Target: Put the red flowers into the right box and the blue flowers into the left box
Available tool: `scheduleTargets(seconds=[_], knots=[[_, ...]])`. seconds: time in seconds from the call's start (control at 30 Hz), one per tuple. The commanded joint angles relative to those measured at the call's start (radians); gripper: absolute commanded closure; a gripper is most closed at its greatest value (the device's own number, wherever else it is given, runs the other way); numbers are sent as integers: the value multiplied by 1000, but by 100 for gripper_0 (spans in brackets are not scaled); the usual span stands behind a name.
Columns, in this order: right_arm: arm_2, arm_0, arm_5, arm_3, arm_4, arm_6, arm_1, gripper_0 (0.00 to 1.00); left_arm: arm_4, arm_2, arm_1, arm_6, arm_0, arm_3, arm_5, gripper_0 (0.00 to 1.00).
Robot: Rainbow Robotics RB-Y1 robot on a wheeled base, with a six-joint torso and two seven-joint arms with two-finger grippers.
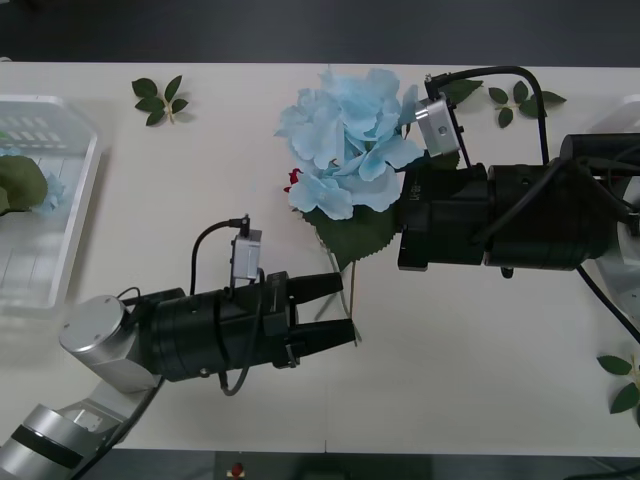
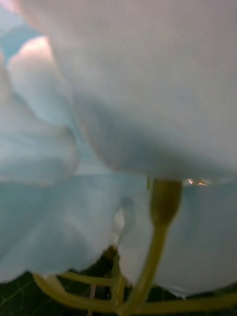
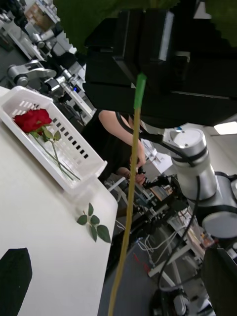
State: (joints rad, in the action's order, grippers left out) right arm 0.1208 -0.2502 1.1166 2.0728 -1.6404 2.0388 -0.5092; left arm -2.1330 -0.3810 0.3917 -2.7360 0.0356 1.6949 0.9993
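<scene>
My left gripper (image 1: pixel 340 308) is held level, high above the white table (image 1: pixel 200 180). Its two smooth black tapered fingers (image 1: pixel 322 285) stand apart, open, with a thin yellow-green plastic stem (image 3: pixel 129 197) running between them. I cannot tell whether either finger touches it.

That stem rises to the blue flowers (image 1: pixel 345 135), a wide cluster of soft, pale sky-blue cloth petals with a broad, veined dark-green leaf (image 1: pixel 352 232) beneath. The cluster sits mid-table, at the tip of my right gripper (image 1: pixel 405 215), whose matte black body reaches in from the right. Its fingers are shut. My right wrist view has woven petal cloth pressed close, with waxy stalks branching below it.

A speck of red (image 1: pixel 293 180) peeks out at the cluster's edge.

At the far left lies the left box (image 1: pixel 75 215), a shallow translucent white ribbed tray, holding another blue bloom (image 1: pixel 52 188) and a leaf. My left wrist view looks past the stem to the right box (image 3: pixel 74 148), a white slotted-wall tray, with one of the red flowers (image 3: pixel 32 120), a deep-red rose, lying inside. Loose green leaf sprigs (image 1: pixel 160 100) lie scattered on the table.
</scene>
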Motion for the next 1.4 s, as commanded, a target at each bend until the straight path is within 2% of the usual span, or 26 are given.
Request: scheduleTargets(seconds=[0.03, 0.27, 0.3, 0.33, 0.37, 0.4, 0.43, 0.93, 0.97, 1.0, 1.03, 1.07, 1.3, 1.4], knots=[[2, -9, -18, 41, -19, 11, 0, 100, -8, -44, -36, 31, 43, 32, -73, 0], [2, -9, -20, 41, -30, 11, 0, 100, -7, -93, -80, 31, 70, 32, -166, 0], [2, -9, -20, 41, -30, 11, 0, 100, -4, -93, -82, 31, 72, 32, -168, 11], [2, -9, -20, 41, -30, 11, 0, 100, -1, -91, -83, 31, 70, 32, -169, 45], [2, -9, -20, 41, -30, 11, 0, 100, -1, -91, -82, 31, 70, 32, -171, 66], [2, -9, -20, 41, -30, 11, 0, 100, -1, -91, -79, 31, 70, 32, -173, 97], [2, -9, -20, 41, -30, 11, 0, 100, -1, -91, -77, 31, 70, 32, -174, 100], [2, -6, -20, 41, -33, -6, -2, 99, -31, -82, -57, 31, 70, 32, -180, 100], [2, -7, -20, 41, -33, -9, -2, 87, -33, -82, -57, 31, 70, 32, -179, 100], [2, -6, -20, 41, -35, -15, -2, 52, -36, -81, -56, 31, 70, 32, -180, 100], [2, -6, -20, 41, -35, -20, -2, 22, -38, -81, -56, 31, 70, 32, -180, 100], [2, -6, -20, 41, -35, -23, -2, 0, -39, -81, -54, 31, 70, 32, -180, 100], [2, -6, -21, 41, -36, -38, -3, 0, -45, -67, -37, 31, 69, 32, -179, 100], [2, -6, -21, 41, -32, -49, -5, 0, -64, -27, 9, 31, 64, 32, -169, 100]])
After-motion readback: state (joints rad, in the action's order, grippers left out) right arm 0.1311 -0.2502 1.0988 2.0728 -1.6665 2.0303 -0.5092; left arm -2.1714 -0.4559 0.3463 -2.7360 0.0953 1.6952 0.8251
